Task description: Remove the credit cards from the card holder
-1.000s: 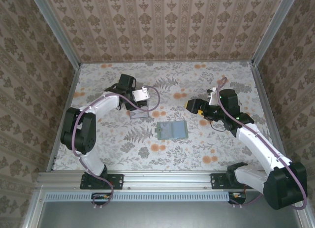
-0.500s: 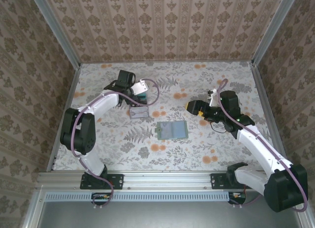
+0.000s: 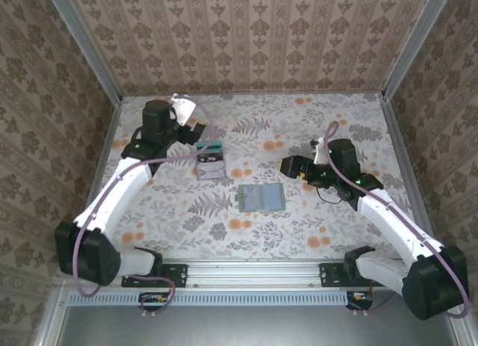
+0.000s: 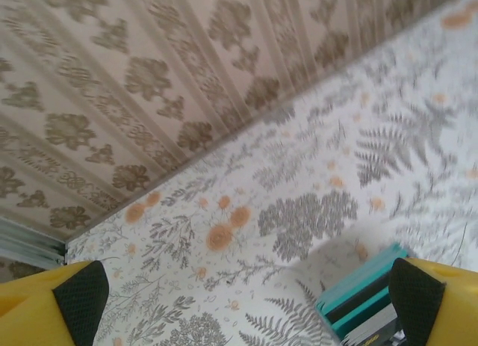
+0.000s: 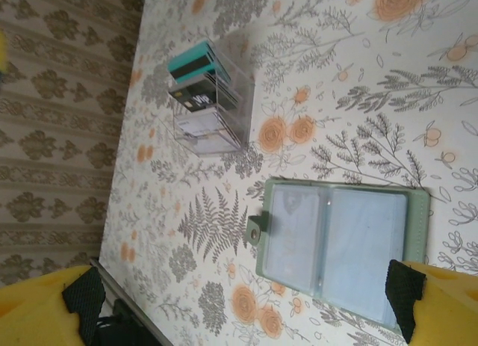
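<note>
The card holder (image 3: 260,197) is seen lying open and flat near the middle of the floral table (image 3: 336,125). It is a soft rectangular wallet with a dull grey-green border, two glossy see-through pockets and a small snap tab on one short edge. Whether anything remains behind the pockets cannot be made out.

At about ten o'clock from it in the top view, well apart, the credit cards (image 3: 210,159) are stacked in a clear plastic stand (image 5: 216,133). Thin, stiff rectangles are seen: a teal one with a dark band, a dark one and a pale one. Their number cannot be counted. In the left wrist view the stack is cut off by the lower edge, and only teal and dark edges are shown.

The left gripper (image 3: 202,129) is held near the cards, at about eleven o'clock from them, with the arm stretched far forward from a bent elbow. Its yellow fingers (image 4: 45,301) with dark pads are spread wide with nothing between them.

The right gripper (image 3: 287,167) is held at about two o'clock from the holder, apart from it, on a half-extended arm. Its fingers (image 5: 441,301) are likewise spread wide and nothing is gripped.
</note>
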Controlling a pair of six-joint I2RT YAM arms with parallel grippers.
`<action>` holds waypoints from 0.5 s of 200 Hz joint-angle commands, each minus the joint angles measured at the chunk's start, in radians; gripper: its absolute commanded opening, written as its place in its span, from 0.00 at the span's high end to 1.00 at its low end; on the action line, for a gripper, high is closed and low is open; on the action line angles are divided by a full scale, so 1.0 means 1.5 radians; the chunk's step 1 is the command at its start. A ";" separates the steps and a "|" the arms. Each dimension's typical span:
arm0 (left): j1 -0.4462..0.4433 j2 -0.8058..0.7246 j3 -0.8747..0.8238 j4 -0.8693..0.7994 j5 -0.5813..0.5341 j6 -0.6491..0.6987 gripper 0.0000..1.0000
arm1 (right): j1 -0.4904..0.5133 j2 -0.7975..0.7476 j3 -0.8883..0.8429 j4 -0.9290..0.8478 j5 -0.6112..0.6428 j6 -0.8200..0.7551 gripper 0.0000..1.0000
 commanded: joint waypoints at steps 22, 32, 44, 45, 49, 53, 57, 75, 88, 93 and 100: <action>0.037 -0.051 0.006 -0.093 -0.074 -0.326 0.00 | 0.072 0.039 0.050 -0.049 0.103 -0.054 0.00; 0.050 -0.054 0.024 -0.143 -0.047 -0.351 0.00 | 0.088 0.051 0.059 -0.059 0.123 -0.061 0.00; 0.056 -0.068 0.019 -0.165 -0.011 -0.352 0.00 | 0.105 0.067 0.067 -0.072 0.145 -0.066 0.00; 0.057 -0.069 0.017 -0.165 -0.009 -0.353 0.00 | 0.106 0.069 0.068 -0.072 0.146 -0.067 0.00; 0.057 -0.077 0.007 -0.161 0.001 -0.352 0.00 | 0.109 0.074 0.069 -0.075 0.153 -0.067 0.00; 0.057 -0.085 -0.006 -0.153 0.008 -0.356 0.00 | 0.114 0.080 0.070 -0.078 0.159 -0.066 0.00; 0.057 -0.094 -0.018 -0.146 0.015 -0.364 0.00 | 0.116 0.085 0.071 -0.080 0.165 -0.065 0.00; 0.057 -0.123 -0.067 -0.134 0.039 -0.421 0.00 | 0.122 0.115 0.070 -0.083 0.175 -0.054 0.00; 0.056 -0.130 -0.080 -0.159 0.058 -0.467 0.06 | 0.122 0.144 0.073 -0.092 0.174 -0.049 0.00; 0.056 -0.132 -0.085 -0.167 0.068 -0.487 0.08 | 0.123 0.153 0.072 -0.093 0.173 -0.047 0.00; 0.053 -0.134 -0.093 -0.178 0.083 -0.510 0.11 | 0.124 0.162 0.066 -0.089 0.172 -0.047 0.01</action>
